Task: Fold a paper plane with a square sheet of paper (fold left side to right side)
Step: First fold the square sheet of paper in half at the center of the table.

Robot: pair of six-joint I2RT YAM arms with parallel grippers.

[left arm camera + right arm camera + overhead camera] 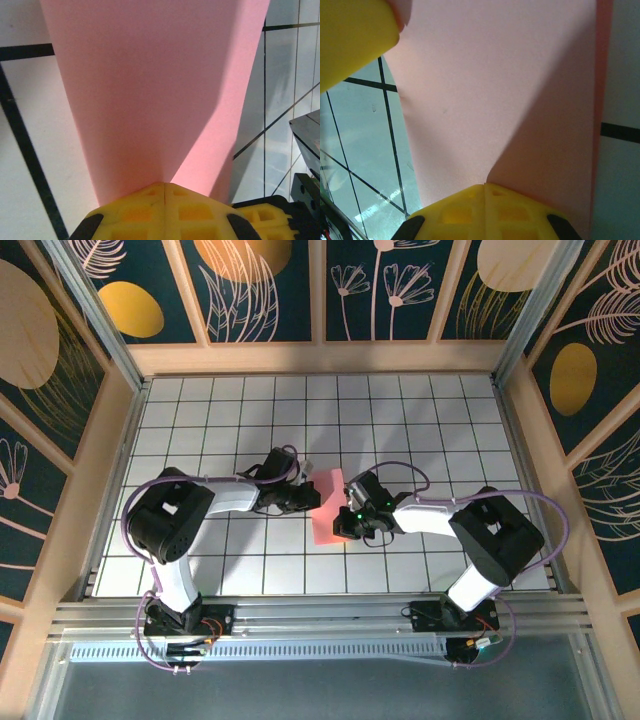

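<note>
Evenly move left gripper (pixel 164 185) and right gripper (pixel 485 186), both pressed on paper (pixel 328 502), through the fold. Align edges before creasing; avoid slack.

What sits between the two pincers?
The pink paper sheet stretches between the left pincer and right pincer, each pressing on it; the overhead view shows it.

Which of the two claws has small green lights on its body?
The right claw, pressing on the right side of the pink paper; the left claw, on the opposite side, looks plain black.
</note>
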